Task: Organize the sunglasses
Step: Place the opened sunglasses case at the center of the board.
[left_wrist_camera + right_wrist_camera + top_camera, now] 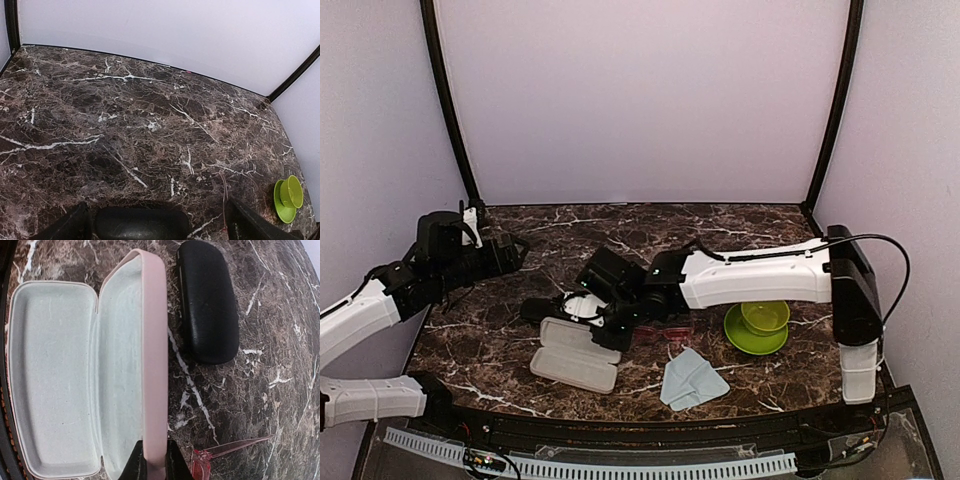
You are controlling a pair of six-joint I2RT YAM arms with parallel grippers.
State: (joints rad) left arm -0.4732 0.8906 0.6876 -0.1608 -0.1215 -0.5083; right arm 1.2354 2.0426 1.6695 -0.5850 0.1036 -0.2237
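Overhead, right gripper [610,338] is sitting at the open pink case [575,358], red-pink sunglasses [665,333] lying just right of that case, left gripper [510,253] hanging well left of it. Left wrist: its fingers [75,227] are standing spread, holding nothing. Right wrist: fingers [136,464] are pinching the case's raised pink edge; a tug risks sliding the case into the sunglasses beside it; black pair not found.

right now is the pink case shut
No, the pink case lies open, pale lining showing, with the right pincer closed on its rim.
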